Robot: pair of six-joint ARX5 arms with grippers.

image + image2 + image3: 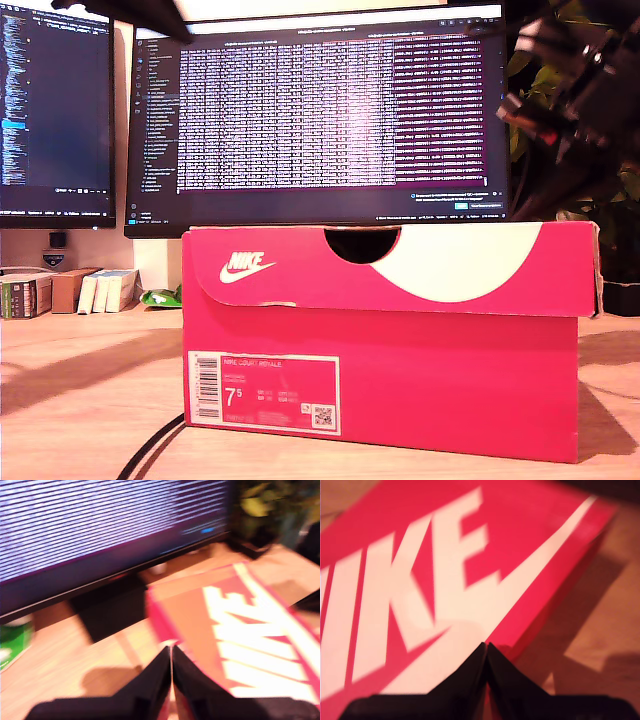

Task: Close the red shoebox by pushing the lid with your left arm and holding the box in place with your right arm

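Shoebox [400, 340] first: red, lid down flush on top, it is sitting on the wooden surface [80, 400] right in the near middle of the exterior view, white label facing the camera. Behind it, the big monitor [320, 110] is glowing with lines of text, and a second monitor [55, 100] is showing at the exterior view's left. Far right in the exterior view, a dark arm [570, 90] is hanging blurred in front of a leafy plant [620, 200]; I cannot tell which arm that is. Small boxes [65, 290] are lining up far left on the surface under the second monitor, and a black cable [150, 455] is running along the near edge.

My first end effector [171, 665] is hovering over a corner of the lid, black fingers pressed together, gripping nothing. My second end effector [486, 662] is hovering above the lid's long edge near the big white lettering, its fingers likewise pinched together on nothing.
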